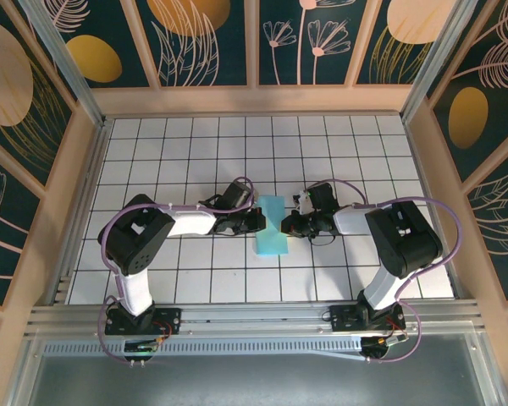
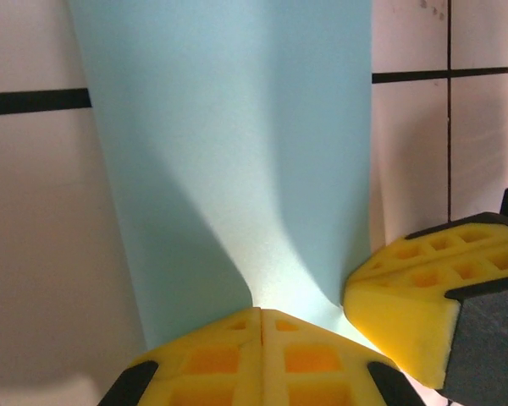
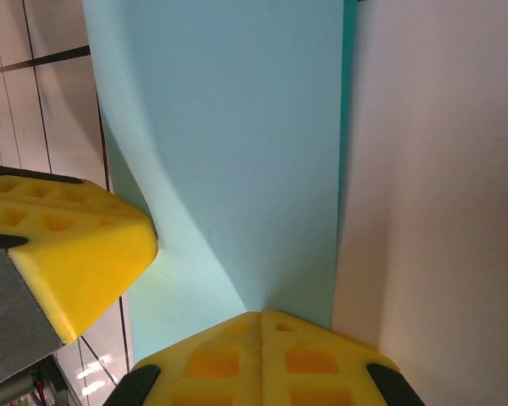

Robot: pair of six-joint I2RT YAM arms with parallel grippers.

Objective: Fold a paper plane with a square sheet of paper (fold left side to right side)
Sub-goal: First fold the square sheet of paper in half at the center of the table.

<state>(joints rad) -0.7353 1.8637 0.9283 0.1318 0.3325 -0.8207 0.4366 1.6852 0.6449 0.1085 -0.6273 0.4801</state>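
The square sheet of paper [image 1: 271, 241] lies on the white grid table as a narrow turquoise rectangle, about one tile wide and two long. My left gripper [image 1: 259, 222] is shut, its yellow tips [image 2: 262, 311] resting on the paper [image 2: 237, 152] from the left. From the right, my right gripper [image 1: 288, 225] is also shut, tips [image 3: 261, 315] on the paper [image 3: 229, 144] near its straight right edge. The two grippers face each other across the strip. The right gripper's yellow finger [image 2: 415, 288] shows in the left wrist view, the left gripper's finger [image 3: 68, 245] in the right wrist view.
The white gridded table [image 1: 195, 152] is walled by wooden rails [image 1: 254, 100] at the back and both sides. The two arm bases [image 1: 140, 320] [image 1: 364, 317] stand on the metal rail at the near edge.
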